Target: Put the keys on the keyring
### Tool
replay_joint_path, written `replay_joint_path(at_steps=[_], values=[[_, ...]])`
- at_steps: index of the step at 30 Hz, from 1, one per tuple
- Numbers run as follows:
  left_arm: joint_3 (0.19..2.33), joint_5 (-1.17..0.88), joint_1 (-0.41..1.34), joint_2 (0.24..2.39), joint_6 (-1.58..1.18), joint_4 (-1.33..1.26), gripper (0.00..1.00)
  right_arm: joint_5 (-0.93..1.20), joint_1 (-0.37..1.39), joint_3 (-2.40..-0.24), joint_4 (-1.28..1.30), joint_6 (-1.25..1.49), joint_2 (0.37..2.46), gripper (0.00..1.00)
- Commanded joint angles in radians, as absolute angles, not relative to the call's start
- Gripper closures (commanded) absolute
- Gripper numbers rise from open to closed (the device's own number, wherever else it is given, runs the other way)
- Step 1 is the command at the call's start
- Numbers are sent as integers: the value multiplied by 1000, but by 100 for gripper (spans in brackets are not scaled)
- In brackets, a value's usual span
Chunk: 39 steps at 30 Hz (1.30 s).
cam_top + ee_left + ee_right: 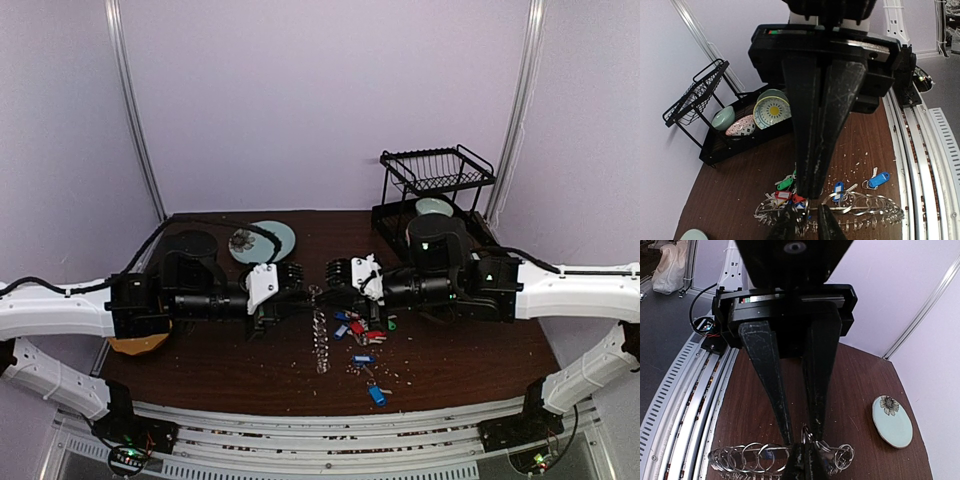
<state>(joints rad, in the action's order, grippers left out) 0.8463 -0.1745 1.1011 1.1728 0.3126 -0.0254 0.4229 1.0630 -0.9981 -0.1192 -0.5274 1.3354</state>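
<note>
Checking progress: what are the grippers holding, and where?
Left gripper and right gripper both appear to pinch the keyring on its wire, at its far end.

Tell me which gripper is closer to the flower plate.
Left. In the top view the left gripper sits just in front of the plate. The right gripper faces it from farther toward the robot's right, across the keyring.

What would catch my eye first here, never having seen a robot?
Two black grippers, the left gripper and the right gripper, meet tip to tip above the middle of the brown table. Just under them lies the keyring, a glinting string of silvery rings, with the keys on blue, red and green tags scattered beside it.
</note>
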Motion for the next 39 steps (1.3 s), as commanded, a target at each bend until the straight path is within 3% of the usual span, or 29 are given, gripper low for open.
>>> replay_joint_path(at_steps=[1,5,10,17,18,21,23,27,33,39], values=[[881,-156,1097,1177,309,-53,86,411,1073,-1046,-136,-538,1304,100],[887,-125,1097,1188,314,-33,87,410,1074,-1049,-133,-541,1304,100],[883,-97,1097,1187,321,-21,100,402,1075,-1052,-124,-544,1299,100],[847,-72,1097,1153,345,-78,100,381,1070,-1044,-116,-496,1287,100],[839,-74,1096,1146,356,-94,100,375,1060,-1038,-120,-453,1280,96],[820,-80,1097,1125,414,-123,100,454,1005,-997,-103,-311,1232,63],[799,-86,1097,1107,448,-150,100,509,965,-932,-99,-201,1186,51],[750,-87,1095,1071,475,-213,100,411,915,-808,-64,53,1133,45],[732,-153,1078,1056,479,-221,100,30,913,-771,181,289,1176,47],[740,-197,1077,1073,448,-216,100,-35,949,-850,437,458,1347,60]])
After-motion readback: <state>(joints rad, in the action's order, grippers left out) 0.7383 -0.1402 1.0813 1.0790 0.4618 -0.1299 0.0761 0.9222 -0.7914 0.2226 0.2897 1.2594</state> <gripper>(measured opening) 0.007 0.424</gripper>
